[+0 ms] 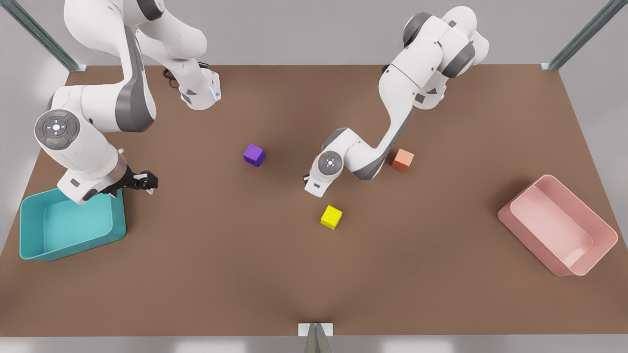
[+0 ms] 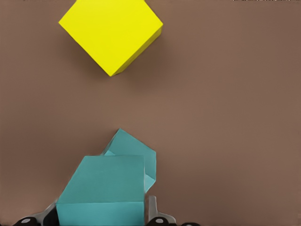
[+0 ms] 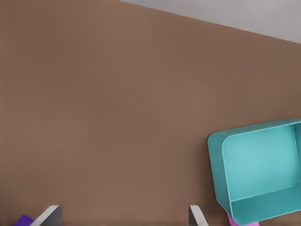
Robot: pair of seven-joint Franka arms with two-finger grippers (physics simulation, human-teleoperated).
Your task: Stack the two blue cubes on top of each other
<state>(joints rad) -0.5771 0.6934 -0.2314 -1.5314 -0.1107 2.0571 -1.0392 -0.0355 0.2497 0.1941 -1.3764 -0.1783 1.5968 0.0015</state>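
Cubes, left wrist view: left gripper (image 2: 99, 214) fingers (image 2: 153, 209) clamp one small matte teal cube (image 2: 101, 186) over the skewed second teal cube (image 2: 141, 155), mid-worktop; seemingly not seated. Square the faces, lower gently.
Right wrist view: right gripper (image 3: 124, 216) waits, fingers apart, near open teal bin (image 3: 216, 160).
Front view: brown matte worktop (image 1: 441, 274); grey walls (image 1: 314, 29).

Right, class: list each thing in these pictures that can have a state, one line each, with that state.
left gripper: shut on held blue cube.
held blue cube: gripped, level.
second blue cube: free, partly hidden behind it; contact unclear.
right gripper: open, empty, waiting by the teal bin.
teal bin: upright, empty.
pink bin: upright, empty.
yellow cube, purple cube, orange cube: loose on table.
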